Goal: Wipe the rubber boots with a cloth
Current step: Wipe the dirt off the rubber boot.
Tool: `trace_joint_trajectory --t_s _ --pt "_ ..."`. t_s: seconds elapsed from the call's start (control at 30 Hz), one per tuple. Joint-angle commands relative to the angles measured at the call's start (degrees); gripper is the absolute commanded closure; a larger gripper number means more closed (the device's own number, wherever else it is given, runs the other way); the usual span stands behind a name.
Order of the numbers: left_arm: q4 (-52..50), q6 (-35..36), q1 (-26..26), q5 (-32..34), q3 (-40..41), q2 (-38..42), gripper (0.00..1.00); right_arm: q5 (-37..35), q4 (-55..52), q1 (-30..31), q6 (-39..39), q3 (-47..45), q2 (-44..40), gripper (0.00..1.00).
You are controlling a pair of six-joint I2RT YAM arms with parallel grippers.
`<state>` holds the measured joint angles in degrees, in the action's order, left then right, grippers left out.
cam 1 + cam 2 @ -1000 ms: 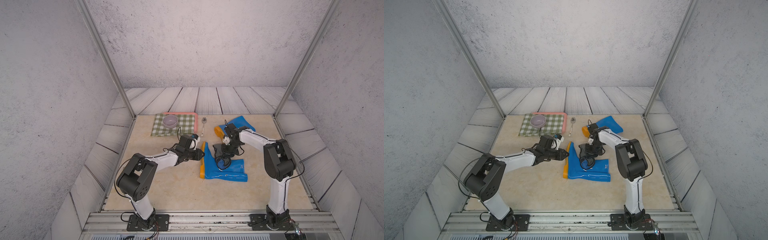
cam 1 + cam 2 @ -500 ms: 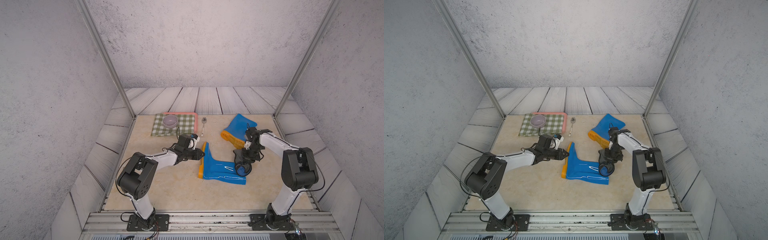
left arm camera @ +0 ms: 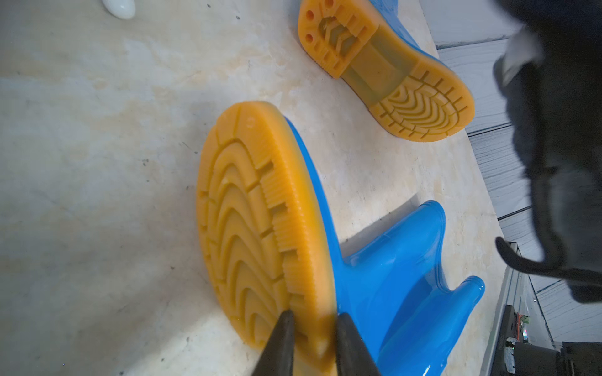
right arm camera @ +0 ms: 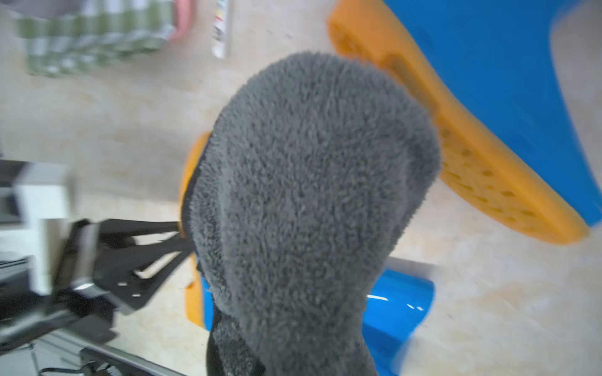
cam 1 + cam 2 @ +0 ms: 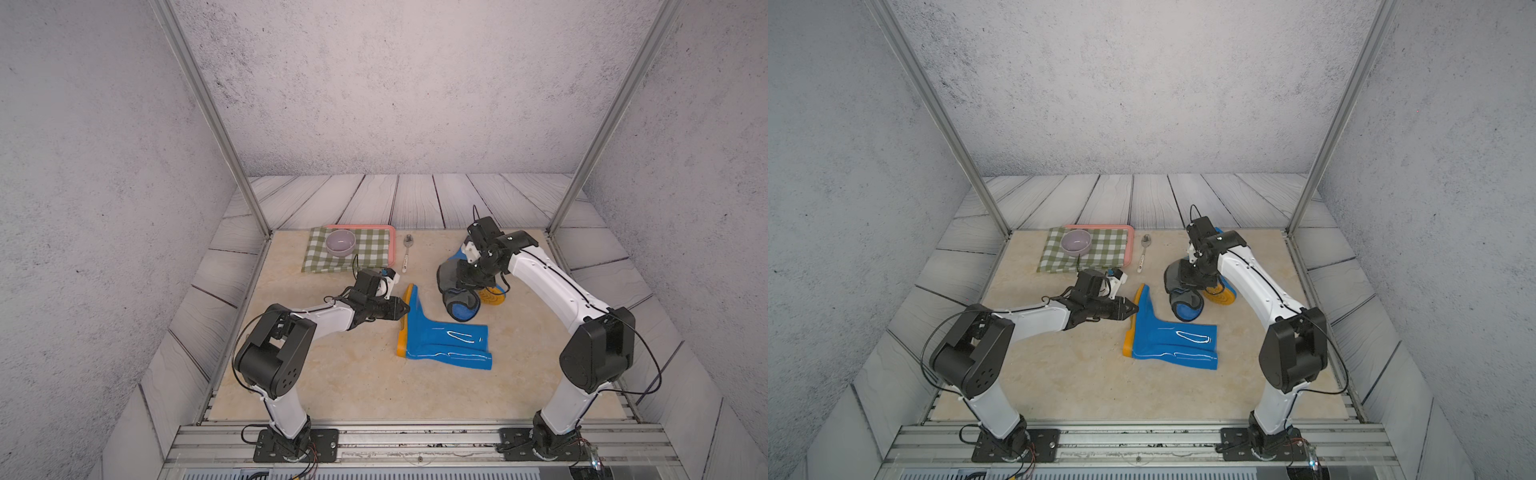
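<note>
One of the rubber boots (image 5: 446, 343) (image 5: 1173, 343) lies on its side mid-table, glossy blue with a yellow-orange sole (image 3: 257, 215). My left gripper (image 3: 314, 338) (image 5: 405, 309) is shut on the rim of that sole. The second boot (image 3: 387, 75) lies further back, and parts of its blue upper and sole (image 5: 492, 296) (image 5: 1220, 293) show past my right arm. My right gripper (image 5: 467, 282) is shut on the cloth (image 4: 309, 195) (image 5: 449, 274) (image 5: 1177, 278), which hangs in the air between the two boots and hides the fingers. The cloth is dark grey with a blue reverse.
At the back left, a green-and-white checked cloth (image 5: 365, 253) lies on a pink tray (image 5: 391, 245) with a lilac bowl (image 5: 340, 242) on it. A spoon (image 5: 406, 254) lies beside the tray. Metal posts (image 5: 582, 183) and walls ring the table.
My right gripper has carried the cloth from the near boot's shaft out to the right, then up and back toward the far boot. The left gripper has kept its grip on the sole.
</note>
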<state>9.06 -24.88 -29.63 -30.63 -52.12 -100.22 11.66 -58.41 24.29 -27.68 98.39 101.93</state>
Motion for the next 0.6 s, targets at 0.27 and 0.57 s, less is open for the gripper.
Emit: trace_joint_trajectory --t_s 0.27,0.57 --pt "-11.25 0.36 1.41 7.71 3.55 -5.34 0.76 3.89 5.19 5.90 -5.30 7.37 17.36 1.00" --pt "-11.32 0.28 1.50 7.43 3.08 -5.95 0.76 4.94 6.10 12.18 -5.50 -2.62 14.09 1.00"
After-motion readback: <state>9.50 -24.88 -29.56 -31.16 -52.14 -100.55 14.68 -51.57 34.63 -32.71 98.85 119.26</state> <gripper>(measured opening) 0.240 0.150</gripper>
